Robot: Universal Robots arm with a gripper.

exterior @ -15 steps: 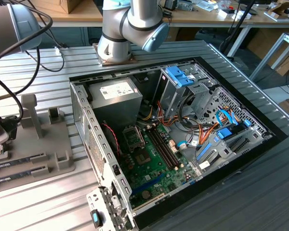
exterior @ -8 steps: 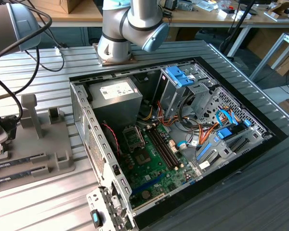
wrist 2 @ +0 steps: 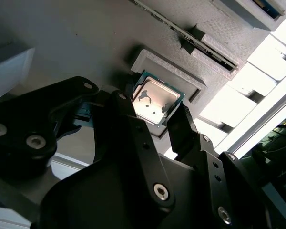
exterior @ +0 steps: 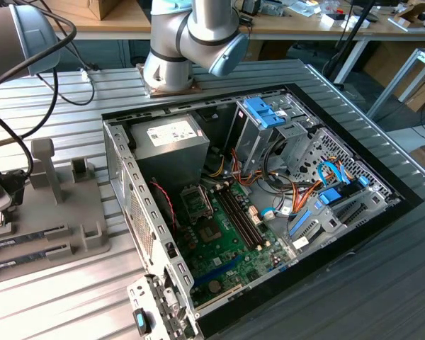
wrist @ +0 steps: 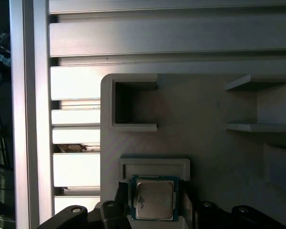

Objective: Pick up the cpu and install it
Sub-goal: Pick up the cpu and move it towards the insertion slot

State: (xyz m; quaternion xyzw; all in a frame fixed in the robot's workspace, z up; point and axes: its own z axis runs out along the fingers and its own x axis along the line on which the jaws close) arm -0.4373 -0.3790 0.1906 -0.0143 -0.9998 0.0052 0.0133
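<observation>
The cpu point(wrist: 154, 200) lies flat, silvery lid up, its edges square to the raised pocket of the grey holder point(wrist: 205, 109) that cradles it on the bench point(wrist: 133, 43). The tool point(wrist 2: 152, 114) hangs over it, fingers point(wrist 2: 181, 126) apart, one at each side.

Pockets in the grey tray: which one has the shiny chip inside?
The pocket by the gripper holds the chip; the square pocket farther off is empty.
</observation>
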